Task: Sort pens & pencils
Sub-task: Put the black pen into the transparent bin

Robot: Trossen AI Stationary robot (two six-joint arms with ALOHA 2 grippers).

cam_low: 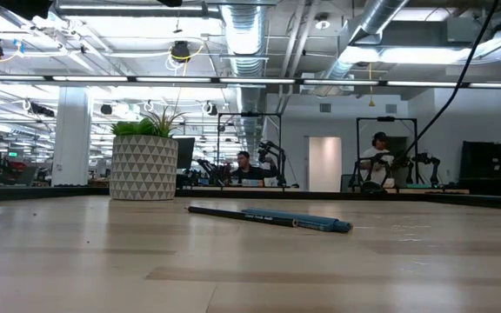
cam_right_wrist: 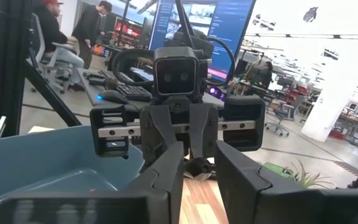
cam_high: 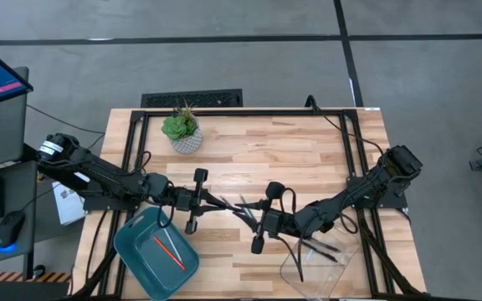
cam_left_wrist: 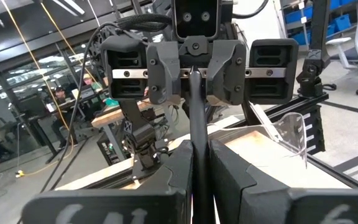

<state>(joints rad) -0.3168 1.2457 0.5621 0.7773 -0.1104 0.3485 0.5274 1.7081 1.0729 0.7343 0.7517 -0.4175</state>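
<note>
Facing each other mid-table: left gripper [cam_high: 217,201] closed on a black pen [cam_left_wrist: 197,118], right gripper [cam_high: 245,211] spread around that pen's far end; orange-red pencil [cam_high: 169,251] in teal bin [cam_high: 132,242] beside left gripper.

My bench [cam_high: 308,150] is pale butcher-block wood inside a dark frame. On it stand a potted plant [cam_high: 182,132] near the far edge, a teal bin [cam_high: 132,251] holding an orange-red pencil [cam_high: 168,250], and a clear tray [cam_high: 341,272]. A dark pen [cam_low: 268,216] lies flat mid-bench.
</note>
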